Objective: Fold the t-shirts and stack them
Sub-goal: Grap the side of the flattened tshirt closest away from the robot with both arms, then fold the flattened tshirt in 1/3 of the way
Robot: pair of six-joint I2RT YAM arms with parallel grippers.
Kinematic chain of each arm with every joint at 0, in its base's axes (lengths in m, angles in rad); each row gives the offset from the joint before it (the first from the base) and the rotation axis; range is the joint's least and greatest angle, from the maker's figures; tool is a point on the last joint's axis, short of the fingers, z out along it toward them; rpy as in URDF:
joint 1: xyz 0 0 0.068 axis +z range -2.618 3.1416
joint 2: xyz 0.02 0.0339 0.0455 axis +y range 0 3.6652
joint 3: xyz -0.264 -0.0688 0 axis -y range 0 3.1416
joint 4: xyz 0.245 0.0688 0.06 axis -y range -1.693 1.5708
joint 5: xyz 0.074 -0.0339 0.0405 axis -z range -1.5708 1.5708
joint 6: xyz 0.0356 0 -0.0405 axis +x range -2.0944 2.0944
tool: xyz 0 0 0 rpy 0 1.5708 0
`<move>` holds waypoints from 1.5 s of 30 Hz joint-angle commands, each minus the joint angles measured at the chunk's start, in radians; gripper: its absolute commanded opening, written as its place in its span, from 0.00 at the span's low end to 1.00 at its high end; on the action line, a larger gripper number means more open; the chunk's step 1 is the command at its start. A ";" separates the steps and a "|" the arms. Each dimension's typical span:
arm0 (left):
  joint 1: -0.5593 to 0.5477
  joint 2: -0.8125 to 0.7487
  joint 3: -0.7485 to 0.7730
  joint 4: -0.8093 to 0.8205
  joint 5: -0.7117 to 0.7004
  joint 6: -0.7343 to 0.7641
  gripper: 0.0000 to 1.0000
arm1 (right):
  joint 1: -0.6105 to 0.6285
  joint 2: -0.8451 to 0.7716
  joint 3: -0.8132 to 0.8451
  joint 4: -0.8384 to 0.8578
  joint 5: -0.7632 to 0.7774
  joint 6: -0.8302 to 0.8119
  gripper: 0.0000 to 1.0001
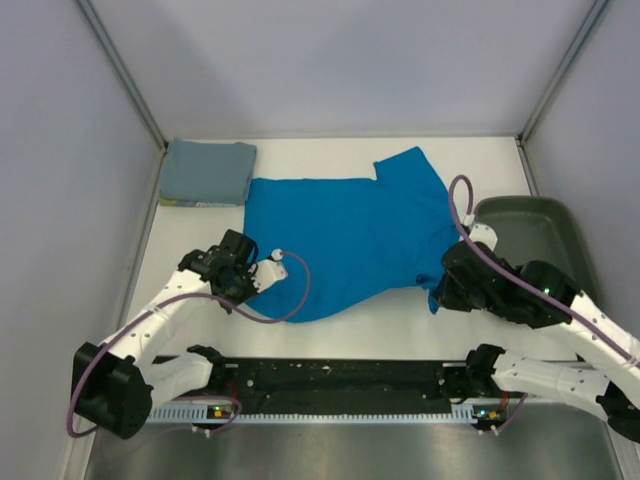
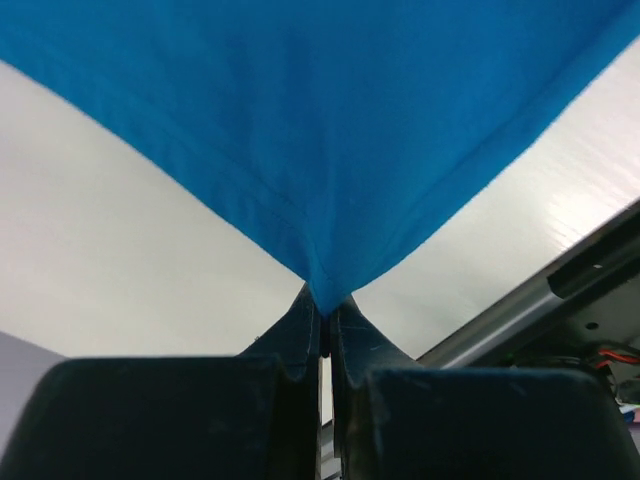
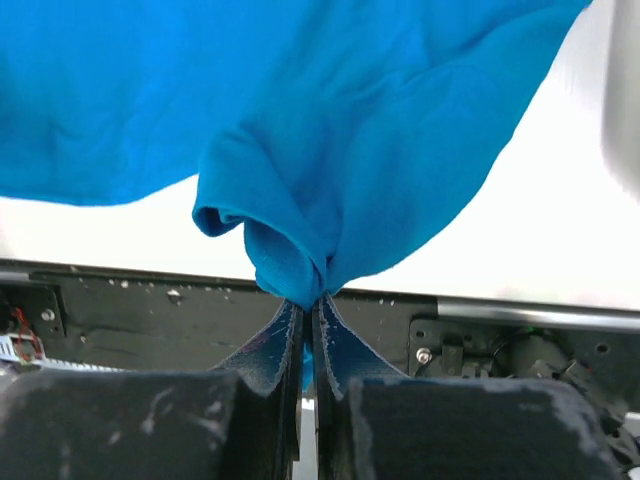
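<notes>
Right tool (image 3: 308,300) grips blue shirt (image 3: 350,120) beside tray (image 1: 535,235).

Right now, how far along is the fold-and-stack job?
Done: the grey-blue t-shirt sits folded at the far left corner. In hand: the cobalt t-shirt lies unfolded, its near edge pinched by the left gripper and right gripper, both shut. Left: folding it, stacking it with the grey-blue one.

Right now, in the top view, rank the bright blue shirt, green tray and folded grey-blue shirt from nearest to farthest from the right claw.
1. Bright blue shirt, pinched in the right claw at its near right edge.
2. Green tray, just beyond the claw, right side.
3. Folded grey-blue shirt, far left corner.
</notes>
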 commanded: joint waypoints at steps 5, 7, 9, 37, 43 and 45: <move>-0.031 -0.076 -0.008 -0.079 -0.032 0.004 0.00 | -0.132 0.035 0.101 -0.341 0.024 -0.269 0.00; -0.031 -0.065 0.014 -0.052 -0.044 -0.007 0.00 | -0.167 0.073 0.101 -0.319 0.075 -0.330 0.00; -0.031 -0.033 0.054 0.014 -0.076 -0.042 0.00 | -0.241 0.115 0.107 -0.270 0.111 -0.442 0.00; 0.064 0.533 0.303 0.254 -0.236 -0.139 0.00 | -0.597 0.811 0.196 0.577 0.218 -1.284 0.00; 0.073 0.557 0.321 0.247 -0.245 -0.148 0.00 | -0.597 0.850 0.194 0.604 0.151 -1.328 0.00; 0.078 0.562 0.324 0.252 -0.261 -0.147 0.00 | -0.598 0.859 0.194 0.605 0.132 -1.331 0.00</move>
